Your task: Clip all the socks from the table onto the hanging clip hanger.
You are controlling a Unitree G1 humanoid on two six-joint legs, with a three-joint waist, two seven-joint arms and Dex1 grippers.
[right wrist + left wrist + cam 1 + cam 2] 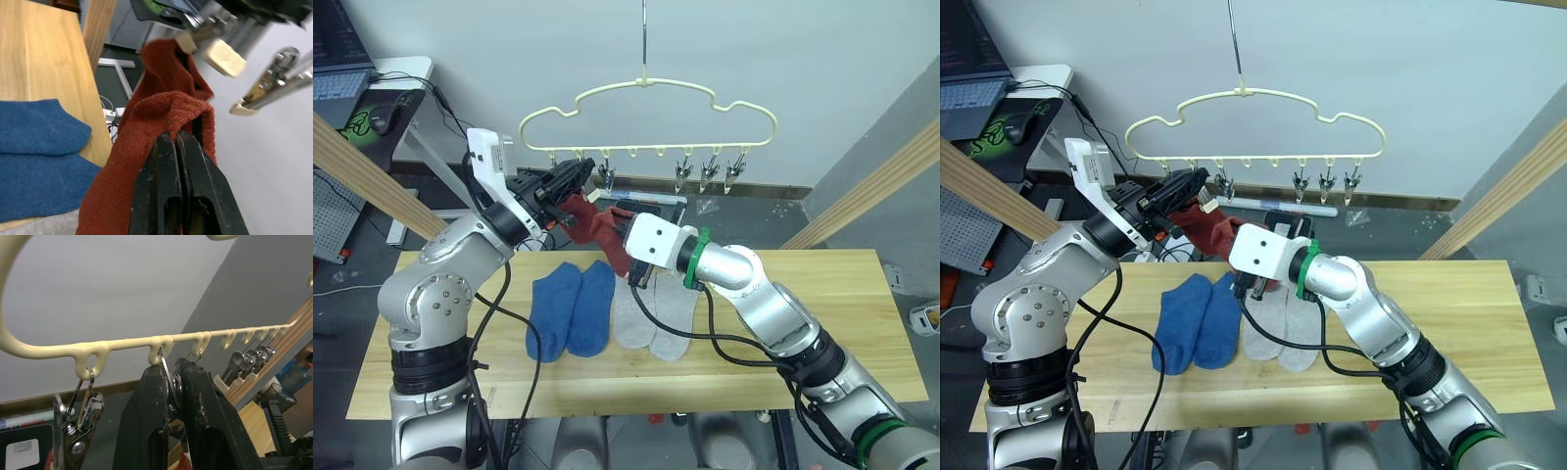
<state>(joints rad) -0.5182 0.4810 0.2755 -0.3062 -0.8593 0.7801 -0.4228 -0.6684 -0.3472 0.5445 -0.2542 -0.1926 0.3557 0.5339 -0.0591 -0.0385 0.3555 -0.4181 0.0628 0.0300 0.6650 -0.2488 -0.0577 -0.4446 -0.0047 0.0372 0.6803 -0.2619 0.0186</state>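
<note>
Your right gripper (178, 147) is clamped on a fold of a rust-red sock (607, 230), held up between the table (842, 313) and the clip hanger (646, 108). Your left gripper (171, 382) is closed around the second clip (168, 396) from the hanger's left end, squeezing it; the first clip (78, 426) hangs free beside it, and a second red sock (164, 63) appears to hang near these clips.

The sock is light, soft knit: it droops and folds under its own weight and has no stiff edge of its own. Judge it unlikely to slip from the fingers, but likely to bunch. Hold it close to the cuff, as you do now, so a short firm edge stands up to feed into the clip.

The hanger hangs from a thin hook (644, 39) and will probably swing if you push it.

On the table lie two blue socks (570, 308) and two grey socks (651, 318), side by side, touching.
</note>
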